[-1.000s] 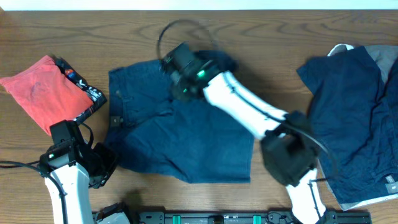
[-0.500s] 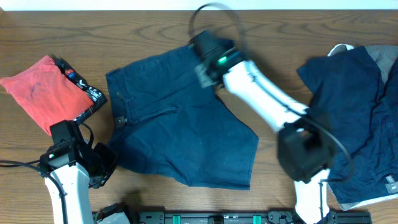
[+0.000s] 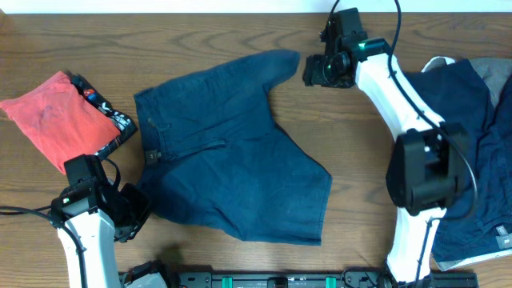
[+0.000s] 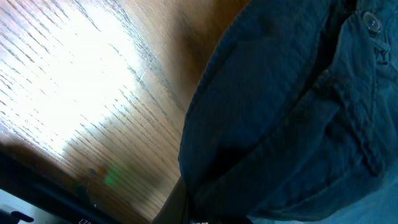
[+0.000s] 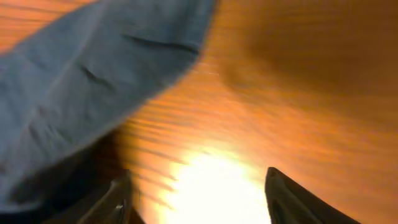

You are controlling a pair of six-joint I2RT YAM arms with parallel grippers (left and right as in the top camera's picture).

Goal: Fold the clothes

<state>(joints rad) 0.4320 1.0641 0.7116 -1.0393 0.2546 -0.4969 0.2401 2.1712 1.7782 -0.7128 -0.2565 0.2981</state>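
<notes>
Blue denim shorts (image 3: 232, 160) lie spread flat in the middle of the table, one leg pointing to the far edge (image 3: 276, 62). My right gripper (image 3: 314, 70) is open and empty just right of that leg's tip. In the right wrist view its fingers (image 5: 202, 202) hang over bare wood, with the leg (image 5: 93, 74) at the upper left. My left gripper (image 3: 132, 212) is at the shorts' near-left corner. In the left wrist view the denim (image 4: 292, 106) fills the right half of the frame and bunches into the jaws (image 4: 196, 214), which look shut on it.
A red cloth with a black patterned band (image 3: 60, 112) lies at the left. A pile of dark navy clothes (image 3: 456, 136) with a grey piece (image 3: 496, 76) lies at the right. A black rail (image 3: 280, 280) runs along the front edge.
My right gripper carried the shorts' folded-over leg from the middle towards the far right, laid it out flat, let go and moved off to the right. My left arm has not moved.
</notes>
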